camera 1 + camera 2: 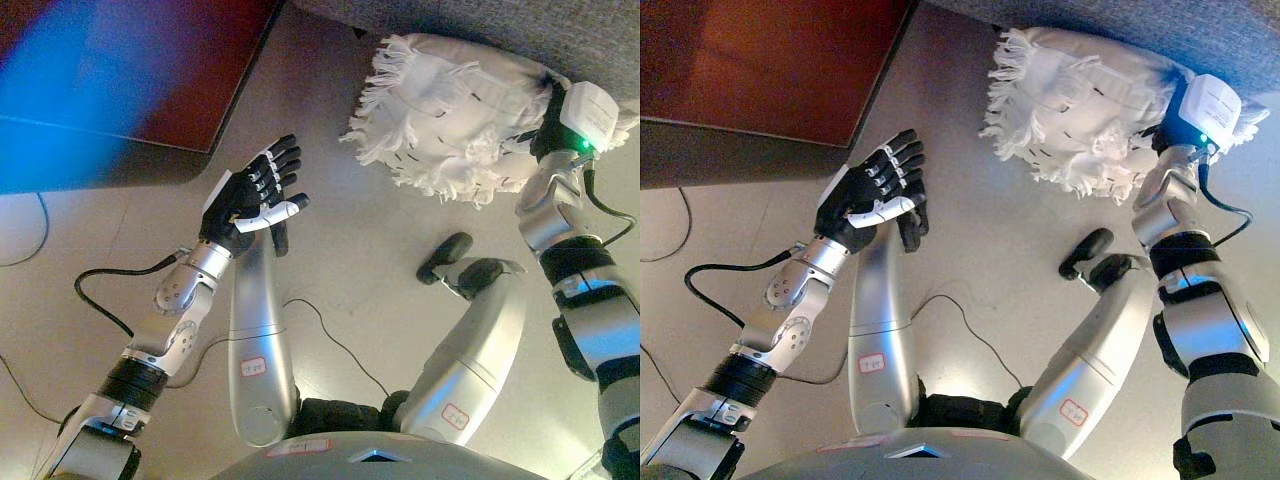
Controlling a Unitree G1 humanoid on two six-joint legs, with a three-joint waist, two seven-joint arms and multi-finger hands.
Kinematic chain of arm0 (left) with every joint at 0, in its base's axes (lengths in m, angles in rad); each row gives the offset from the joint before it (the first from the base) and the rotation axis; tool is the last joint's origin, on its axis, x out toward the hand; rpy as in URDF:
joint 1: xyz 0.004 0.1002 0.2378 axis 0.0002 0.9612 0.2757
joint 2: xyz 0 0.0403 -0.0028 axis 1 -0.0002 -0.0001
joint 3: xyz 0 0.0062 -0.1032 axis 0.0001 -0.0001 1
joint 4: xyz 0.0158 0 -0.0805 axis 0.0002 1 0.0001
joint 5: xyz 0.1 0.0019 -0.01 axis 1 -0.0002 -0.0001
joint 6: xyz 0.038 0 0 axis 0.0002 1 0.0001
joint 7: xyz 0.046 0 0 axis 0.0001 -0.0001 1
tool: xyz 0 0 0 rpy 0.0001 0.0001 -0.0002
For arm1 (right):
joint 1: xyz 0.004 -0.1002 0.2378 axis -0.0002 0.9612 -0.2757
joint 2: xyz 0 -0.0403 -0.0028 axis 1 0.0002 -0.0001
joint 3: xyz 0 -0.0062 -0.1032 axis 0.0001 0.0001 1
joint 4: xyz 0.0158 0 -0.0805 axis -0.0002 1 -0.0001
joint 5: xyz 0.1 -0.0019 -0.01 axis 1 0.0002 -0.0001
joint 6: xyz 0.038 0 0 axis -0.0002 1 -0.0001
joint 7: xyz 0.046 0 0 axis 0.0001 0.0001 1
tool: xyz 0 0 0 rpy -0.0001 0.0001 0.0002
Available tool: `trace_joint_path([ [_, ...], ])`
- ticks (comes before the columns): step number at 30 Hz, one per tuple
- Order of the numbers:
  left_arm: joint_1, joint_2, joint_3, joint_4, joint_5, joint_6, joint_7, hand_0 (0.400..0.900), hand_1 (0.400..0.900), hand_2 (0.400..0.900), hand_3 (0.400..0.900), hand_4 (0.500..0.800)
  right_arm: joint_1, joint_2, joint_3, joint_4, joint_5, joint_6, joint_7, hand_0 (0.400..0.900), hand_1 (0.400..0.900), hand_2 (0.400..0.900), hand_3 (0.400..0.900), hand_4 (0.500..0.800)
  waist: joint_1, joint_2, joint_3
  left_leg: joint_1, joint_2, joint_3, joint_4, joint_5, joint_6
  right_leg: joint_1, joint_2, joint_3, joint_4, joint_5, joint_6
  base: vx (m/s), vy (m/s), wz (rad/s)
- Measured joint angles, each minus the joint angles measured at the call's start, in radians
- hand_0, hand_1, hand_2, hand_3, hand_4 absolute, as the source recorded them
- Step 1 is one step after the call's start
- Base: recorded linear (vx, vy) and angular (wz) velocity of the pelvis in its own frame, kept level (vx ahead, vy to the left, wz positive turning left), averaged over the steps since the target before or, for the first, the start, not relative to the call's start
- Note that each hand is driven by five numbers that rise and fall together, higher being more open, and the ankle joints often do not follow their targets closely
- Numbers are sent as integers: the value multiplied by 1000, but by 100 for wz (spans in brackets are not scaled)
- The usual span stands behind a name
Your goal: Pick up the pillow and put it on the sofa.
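A white pillow (455, 110) with a fringed edge lies at the upper right, against the lower edge of the grey sofa (500, 20). My right hand (548, 128) is at the pillow's right end, its back in plain view. My left hand (255, 195) hangs open over the floor to the left of the pillow, a clear gap away from the fringe, and holds nothing.
A dark red-brown piece of furniture (770, 60) fills the upper left, with its edge running down toward the left hand. Beige floor (350, 250) lies between it and the sofa.
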Motion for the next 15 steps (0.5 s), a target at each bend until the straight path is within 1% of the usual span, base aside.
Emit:
trace_joint_path([
  [1,-7,-2,-9,0,-2,0,-4,900,900,900,900,800,-11,2,10,15,7,24,8,900,900,900,900,800,8,4,0,-3,-2,-1,4,0,0,0,-1,3,6,-4,3,41,37,26],
  [2,-22,-4,-19,-2,-2,0,-7,900,900,900,900,800,-23,7,10,50,13,56,33,561,561,561,561,596,20,6,0,-4,-6,0,10,0,0,-1,-7,14,29,-21,8,50,33,25],
  [3,-25,-7,-19,-2,-2,0,-7,900,900,900,900,800,-27,8,10,62,19,72,47,561,561,561,561,596,22,6,0,-4,-9,0,11,0,0,0,-14,18,40,-31,10,52,40,21],
  [4,-30,-10,-19,-2,-5,0,-7,900,900,900,900,800,-41,9,10,84,39,97,68,400,400,400,400,500,25,6,0,-6,-16,1,20,0,-1,0,-20,29,55,-48,15,42,44,18],
  [5,-26,-12,-22,-2,-11,0,-8,900,900,900,900,800,-52,10,9,92,58,106,86,400,400,400,400,500,25,10,-1,-6,-25,-13,38,-4,-1,0,-23,40,67,-53,23,30,46,12],
  [7,-9,-29,-24,1,-19,9,-11,900,900,900,900,800,-66,1,9,95,77,117,111,400,400,400,400,500,31,16,-2,-11,-30,-15,60,-8,-2,-2,-30,47,75,-55,26,25,33,9],
  [10,-21,-40,-24,1,-19,11,-14,900,900,900,900,800,-71,-11,4,94,131,125,115,400,400,400,400,500,39,16,-2,-17,-30,-12,44,-8,-2,-3,-32,44,73,-55,27,9,7,2],
  [11,-23,-43,-26,0,-19,11,-16,900,900,900,900,800,-70,-17,-6,90,153,124,115,400,400,400,400,500,39,17,-3,-15,-34,-15,60,-17,5,-2,-36,43,68,-56,27,0,0,0],
  [12,-11,-49,-26,-2,-19,14,-16,900,900,900,900,800,-66,-21,-10,83,169,124,115,400,400,400,400,500,44,23,-4,-9,-31,-31,79,-25,-10,3,-35,41,74,-56,28,0,0,0],
  [13,-2,-55,-28,-1,-19,25,-16,900,900,900,900,800,-63,-22,-12,82,176,123,114,400,400,400,400,500,44,24,-4,-8,-32,-33,81,-32,-12,3,-37,40,73,-56,28,0,0,0],
  [15,-13,-61,-37,-2,-19,32,-16,900,900,900,900,800,-62,-21,-32,82,205,123,111,400,400,400,400,500,43,24,-4,-7,-32,-32,70,-31,-11,7,-37,33,67,-55,27,0,0,0],
])
